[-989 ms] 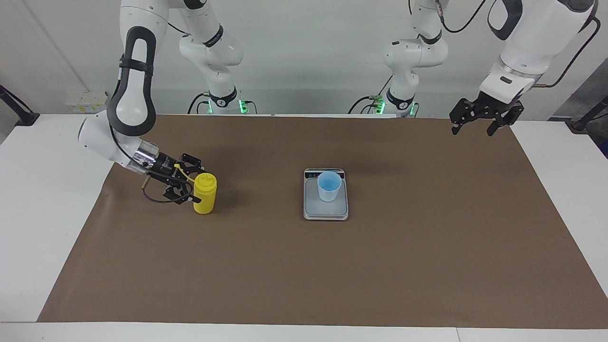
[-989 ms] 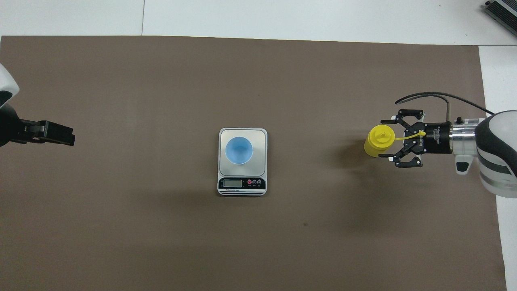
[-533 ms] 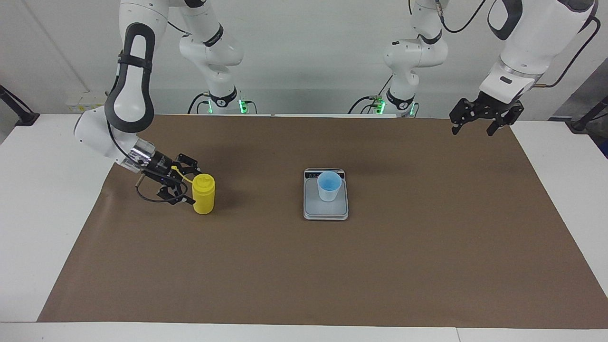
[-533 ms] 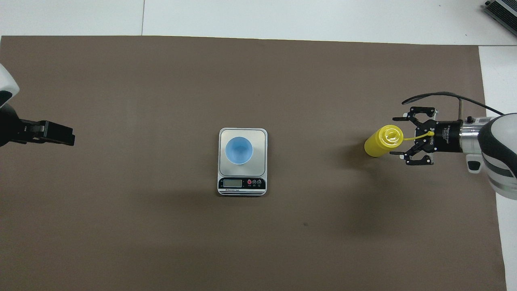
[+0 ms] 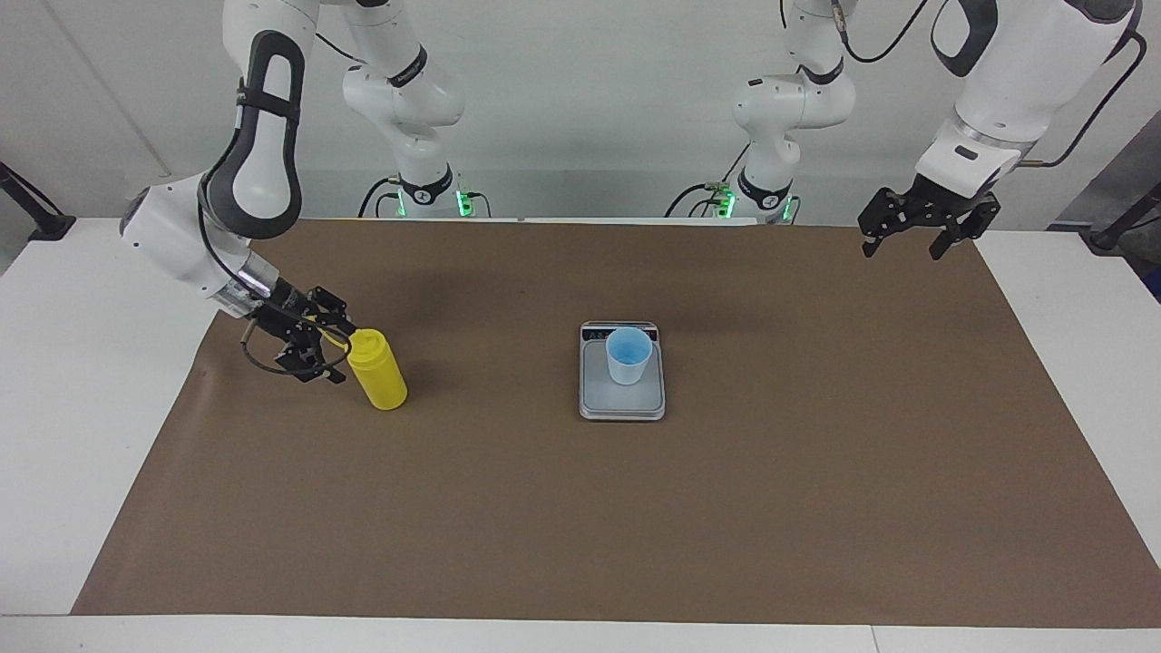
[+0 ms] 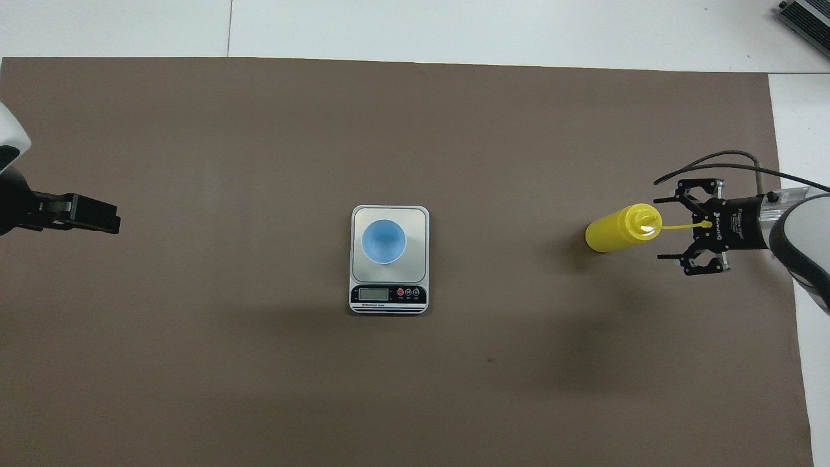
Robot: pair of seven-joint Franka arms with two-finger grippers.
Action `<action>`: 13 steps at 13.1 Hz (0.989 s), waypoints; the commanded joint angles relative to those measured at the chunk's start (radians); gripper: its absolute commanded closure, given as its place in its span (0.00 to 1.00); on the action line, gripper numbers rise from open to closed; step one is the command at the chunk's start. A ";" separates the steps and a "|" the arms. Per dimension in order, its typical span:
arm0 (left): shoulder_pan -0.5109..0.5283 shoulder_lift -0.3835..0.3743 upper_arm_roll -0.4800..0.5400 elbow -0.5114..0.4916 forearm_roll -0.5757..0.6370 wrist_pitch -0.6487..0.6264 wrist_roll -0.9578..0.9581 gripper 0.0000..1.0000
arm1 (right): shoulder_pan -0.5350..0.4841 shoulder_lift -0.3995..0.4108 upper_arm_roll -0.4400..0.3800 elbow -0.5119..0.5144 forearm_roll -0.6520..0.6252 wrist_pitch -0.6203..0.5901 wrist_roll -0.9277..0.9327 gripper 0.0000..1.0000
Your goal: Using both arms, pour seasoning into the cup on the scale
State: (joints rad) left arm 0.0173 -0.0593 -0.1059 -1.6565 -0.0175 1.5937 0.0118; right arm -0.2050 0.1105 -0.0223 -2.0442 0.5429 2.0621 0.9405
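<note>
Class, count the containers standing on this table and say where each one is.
2. The bottle stands tilted at the right arm's end of the table. The cup stands on the scale mid-table. Nothing seems hidden.

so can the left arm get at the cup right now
Probably yes. The left gripper hangs open over the mat's edge at its own end, and bare mat lies between it and the cup, upright on the scale. The yellow bottle and the open right gripper are toward the right arm's end.

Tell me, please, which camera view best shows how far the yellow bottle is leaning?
The facing view: the yellow bottle appears side-on, its top tilted toward the right gripper. The overhead view makes it look almost lying down, showing mostly its side and cap.
</note>
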 commanded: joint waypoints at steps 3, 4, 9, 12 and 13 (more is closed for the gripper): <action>0.012 -0.020 -0.008 -0.019 0.004 0.003 0.010 0.00 | -0.013 -0.035 0.008 -0.014 -0.075 0.000 -0.106 0.00; 0.012 -0.020 -0.006 -0.019 0.004 0.003 0.010 0.00 | -0.013 -0.046 0.008 -0.014 -0.102 -0.002 -0.120 0.00; 0.012 -0.020 -0.008 -0.019 0.004 0.003 0.010 0.00 | -0.013 -0.123 0.008 -0.014 -0.221 -0.043 -0.184 0.00; 0.012 -0.020 -0.008 -0.019 0.004 0.003 0.010 0.00 | -0.016 -0.175 0.007 -0.014 -0.282 -0.077 -0.274 0.00; 0.012 -0.020 -0.008 -0.019 0.004 0.003 0.010 0.00 | -0.014 -0.184 0.008 -0.014 -0.296 -0.077 -0.319 0.00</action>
State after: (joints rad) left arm 0.0173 -0.0593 -0.1059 -1.6565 -0.0175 1.5937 0.0118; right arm -0.2054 -0.0382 -0.0223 -2.0434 0.2826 1.9965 0.6992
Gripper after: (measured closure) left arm 0.000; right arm 0.000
